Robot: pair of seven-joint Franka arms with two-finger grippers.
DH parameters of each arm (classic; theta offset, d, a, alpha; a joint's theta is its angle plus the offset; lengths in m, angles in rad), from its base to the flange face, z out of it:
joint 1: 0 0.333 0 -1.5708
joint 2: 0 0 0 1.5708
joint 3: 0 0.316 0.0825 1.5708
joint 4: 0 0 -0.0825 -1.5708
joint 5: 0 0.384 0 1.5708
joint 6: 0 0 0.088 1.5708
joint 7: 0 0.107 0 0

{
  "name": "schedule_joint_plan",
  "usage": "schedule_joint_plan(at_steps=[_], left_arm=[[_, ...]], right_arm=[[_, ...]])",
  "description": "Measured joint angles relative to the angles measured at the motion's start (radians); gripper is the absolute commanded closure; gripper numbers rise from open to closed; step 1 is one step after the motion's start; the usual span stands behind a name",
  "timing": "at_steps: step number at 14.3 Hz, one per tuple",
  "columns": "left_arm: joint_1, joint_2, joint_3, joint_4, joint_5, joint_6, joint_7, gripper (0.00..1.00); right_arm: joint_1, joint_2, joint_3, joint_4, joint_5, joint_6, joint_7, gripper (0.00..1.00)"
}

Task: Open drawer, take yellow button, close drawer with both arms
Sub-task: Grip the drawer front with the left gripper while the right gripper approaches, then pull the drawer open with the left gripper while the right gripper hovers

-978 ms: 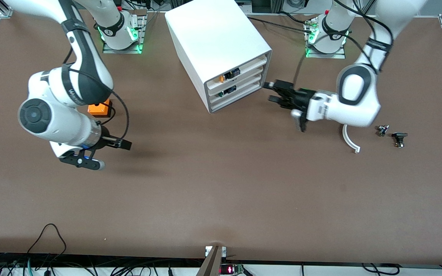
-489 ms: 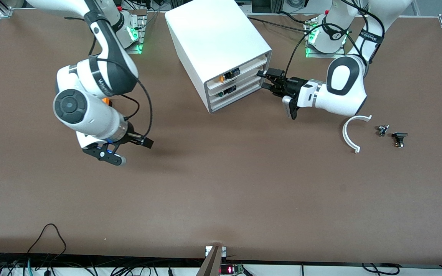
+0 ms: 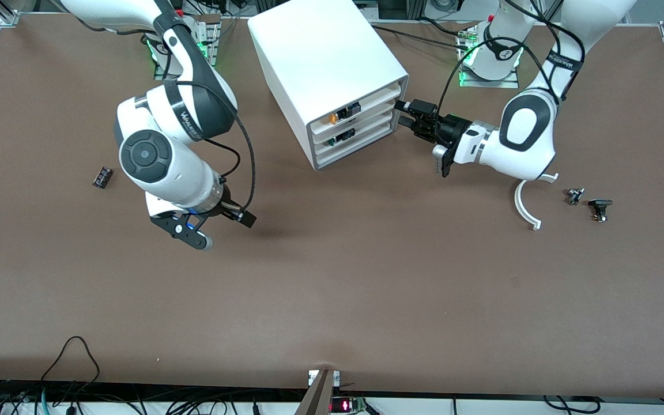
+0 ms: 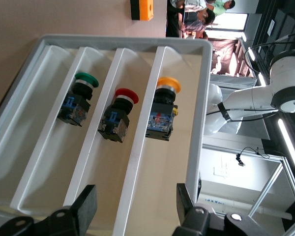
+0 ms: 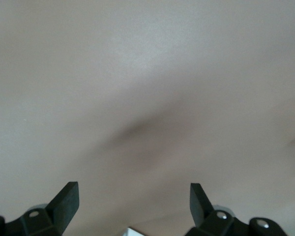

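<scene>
Watching the feeds, I see my left gripper [image 3: 406, 113] with fingers [image 4: 86, 205] spread at the cabinet [image 3: 332, 75] front beside the open-fronted compartment [image 3: 366, 99] holding the button [image 4: 162, 110], while my right gripper [image 3: 225, 222], also spread and holding nothing, hangs over bare table [image 3: 332, 288].

Two white robot arms with black joint bands reach down from their bases along the top edge of the frame. The left arm comes from the upper right and bends at a rounded elbow; its forearm lies nearly level, pointing toward the centre of the frame. The left end effector [image 3: 408, 113] has its black fingers [image 4: 86, 206] spread apart. The right arm comes from the upper left and folds downward. The right end effector [image 3: 223, 226] hangs over bare tabletop at centre left with its fingers [image 5: 66, 197] wide apart, holding nothing.
</scene>
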Motion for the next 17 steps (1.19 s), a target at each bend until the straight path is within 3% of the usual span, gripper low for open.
schedule_joint_plan(at_steps=[9, 11, 12, 13, 17], left_arm=[[-0.108, 0.02, -0.017, -0.011, -0.001, 0.071, 0.031, 0.51], [-0.126, 0.028, -0.017, -0.015, -0.001, 0.092, 0.038, 0.7], [-0.134, 0.035, -0.017, -0.015, -0.003, 0.098, 0.051, 0.92], [-0.139, 0.044, -0.017, -0.015, -0.005, 0.102, 0.071, 1.0], [-0.136, 0.055, -0.017, -0.009, -0.029, 0.077, 0.118, 1.0]], right_arm=[[0.053, 0.098, 0.0, 0.156, 0.047, -0.02, 0.239, 0.0], [0.056, 0.109, 0.002, 0.177, 0.066, -0.02, 0.28, 0.0], [0.058, 0.116, 0.004, 0.189, 0.071, -0.02, 0.302, 0.0], [0.059, 0.122, 0.004, 0.202, 0.077, -0.02, 0.32, 0.0], [0.06, 0.137, 0.011, 0.244, 0.106, -0.02, 0.361, 0.0]])
